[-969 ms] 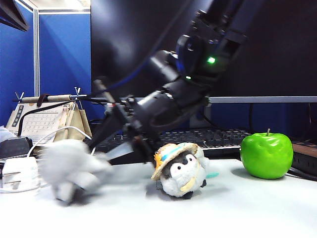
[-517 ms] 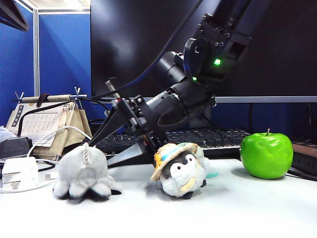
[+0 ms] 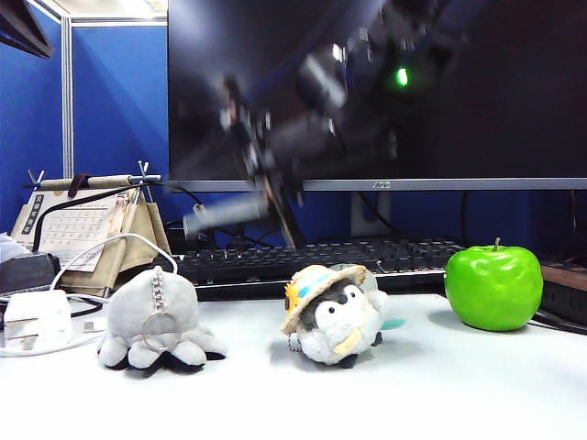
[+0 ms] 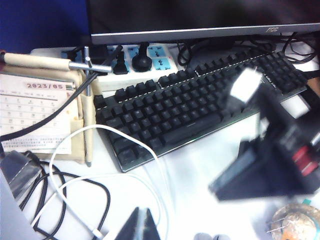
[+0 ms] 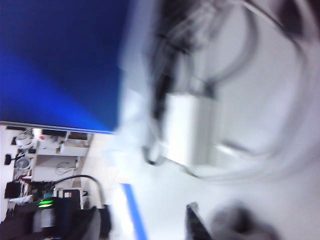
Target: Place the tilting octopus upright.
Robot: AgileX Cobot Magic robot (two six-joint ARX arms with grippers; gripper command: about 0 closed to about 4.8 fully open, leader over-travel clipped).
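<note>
The octopus (image 3: 154, 320), a small light-grey plush with a silver ball chain and key ring down its front, stands upright on its stubby legs on the white table, left of centre. Nothing touches it. My right gripper (image 3: 249, 216) hangs motion-blurred well above and behind it, in front of the monitor, open and empty. In the right wrist view its fingers (image 5: 196, 224) stand far apart in a heavily blurred picture. My left gripper (image 4: 140, 224) is shut and empty, high over the table; only its tip shows in the exterior view.
A penguin plush with a straw hat (image 3: 334, 313) sits at the centre and a green apple (image 3: 493, 287) to the right. A black keyboard (image 3: 303, 258), a monitor (image 3: 367, 92), a desk calendar (image 3: 78, 229), a white charger (image 3: 37, 321) and cables crowd the back and left.
The octopus, blurred and in motion a second ago, now rests upright and still. My right gripper has let go, opened wide and risen up and back from it.
</note>
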